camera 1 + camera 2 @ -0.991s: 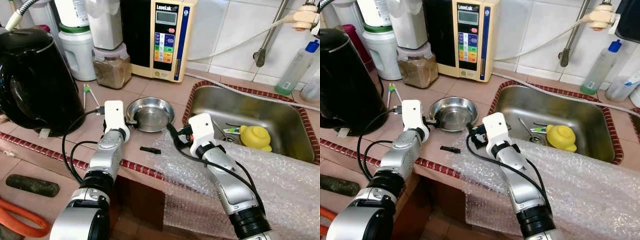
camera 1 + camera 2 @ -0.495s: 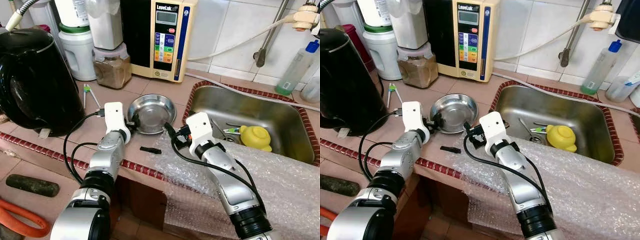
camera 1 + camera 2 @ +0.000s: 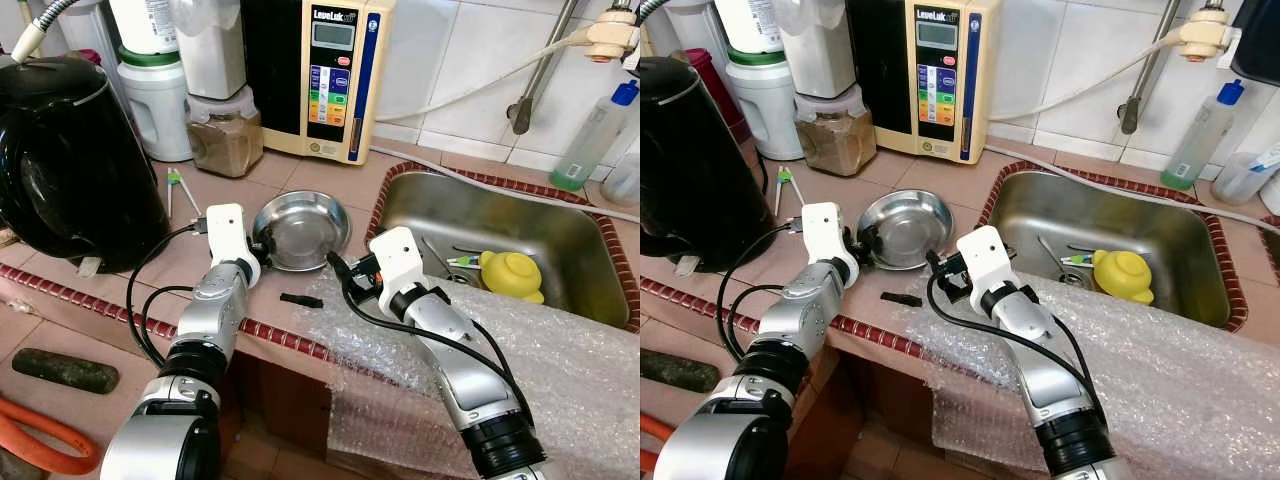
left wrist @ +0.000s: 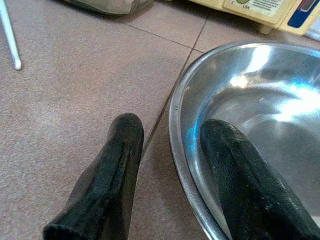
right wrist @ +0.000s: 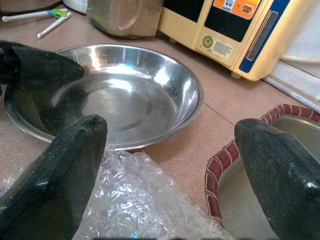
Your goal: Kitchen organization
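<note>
Fingers of left hand (image 4: 170, 165) straddle bowl (image 3: 300, 229) rim, grip uncertain

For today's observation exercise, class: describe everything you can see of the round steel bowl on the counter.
The shallow round stainless-steel bowl is shiny, with a flat bottom and a thin rolled rim, and looks empty. It sits on the brown tiled counter beside the steel sink. The left claw straddles its rim, one black finger inside and one outside. The open right claw hovers near, over crinkled bubble wrap.
</note>
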`<state>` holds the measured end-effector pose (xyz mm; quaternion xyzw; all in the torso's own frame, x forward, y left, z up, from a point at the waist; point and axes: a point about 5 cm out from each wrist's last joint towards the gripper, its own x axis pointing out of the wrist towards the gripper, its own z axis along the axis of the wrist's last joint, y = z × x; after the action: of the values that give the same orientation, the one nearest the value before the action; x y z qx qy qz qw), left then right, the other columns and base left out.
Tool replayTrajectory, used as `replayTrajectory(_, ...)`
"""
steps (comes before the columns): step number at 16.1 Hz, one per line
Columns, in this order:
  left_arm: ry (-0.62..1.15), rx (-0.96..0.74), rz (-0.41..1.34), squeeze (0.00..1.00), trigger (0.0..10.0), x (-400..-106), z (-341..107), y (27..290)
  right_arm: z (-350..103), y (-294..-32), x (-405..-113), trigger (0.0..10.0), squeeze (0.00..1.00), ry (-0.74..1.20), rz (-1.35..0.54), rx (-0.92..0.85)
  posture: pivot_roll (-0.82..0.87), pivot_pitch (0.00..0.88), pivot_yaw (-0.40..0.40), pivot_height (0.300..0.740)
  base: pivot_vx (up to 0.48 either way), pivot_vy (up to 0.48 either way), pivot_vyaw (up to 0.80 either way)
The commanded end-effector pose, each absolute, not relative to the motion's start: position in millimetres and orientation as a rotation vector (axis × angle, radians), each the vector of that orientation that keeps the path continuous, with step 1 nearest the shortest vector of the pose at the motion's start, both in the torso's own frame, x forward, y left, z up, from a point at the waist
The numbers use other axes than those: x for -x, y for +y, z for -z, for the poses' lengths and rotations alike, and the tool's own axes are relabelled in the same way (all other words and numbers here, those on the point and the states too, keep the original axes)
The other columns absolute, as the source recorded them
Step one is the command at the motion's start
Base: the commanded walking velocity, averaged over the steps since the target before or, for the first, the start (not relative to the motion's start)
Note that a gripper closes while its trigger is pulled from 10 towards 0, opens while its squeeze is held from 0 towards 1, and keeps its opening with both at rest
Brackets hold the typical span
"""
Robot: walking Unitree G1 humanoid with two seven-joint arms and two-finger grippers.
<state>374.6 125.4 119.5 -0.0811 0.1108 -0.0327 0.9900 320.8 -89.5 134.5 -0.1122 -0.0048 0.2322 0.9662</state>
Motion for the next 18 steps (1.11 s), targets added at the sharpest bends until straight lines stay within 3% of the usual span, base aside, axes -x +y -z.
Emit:
replayTrajectory(1,0.194,0.171,0.073,0.0,0.0,-378,-129,122,-137,-89,-322,10.0,0.63,-0.009,-0.471,0.234,0.15,0.0,0.001,0.74,0.0,0.0,0.0)
replayTrajectory(3,0.135,0.209,0.069,0.0,0.0,-378,-135,123,-136,-89,-323,10.0,0.53,-0.006,-0.476,0.233,0.15,0.0,0.0,0.74,0.0,0.0,0.0)
replayTrajectory(5,0.099,0.22,0.069,0.0,0.0,-378,-139,124,-135,-89,-323,10.0,0.48,-0.004,-0.473,0.235,0.15,0.0,0.0,0.74,0.0,0.0,0.0)
replayTrajectory(6,0.076,0.218,0.091,0.0,0.0,-378,-142,124,-135,-89,-323,10.0,0.0,0.003,-0.479,0.233,0.15,0.0,-0.001,0.74,0.0,0.0,0.0)
replayTrajectory(9,0.065,0.208,0.115,0.0,0.0,-378,-143,121,-135,-85,-320,10.0,0.0,0.011,-0.553,0.223,0.15,0.0,0.0,0.74,0.0,0.0,0.0)
replayTrajectory(17,0.038,0.204,0.135,0.0,0.0,-377,-146,119,-133,-96,-327,10.0,0.0,0.032,-0.504,0.259,0.15,0.0,0.005,0.74,0.0,0.0,0.0)
replayTrajectory(18,-0.01,0.199,0.119,0.85,10.0,-378,-152,120,-134,-96,-327,10.0,0.0,0.026,-0.499,0.258,0.15,0.0,0.007,0.74,0.0,0.0,0.0)
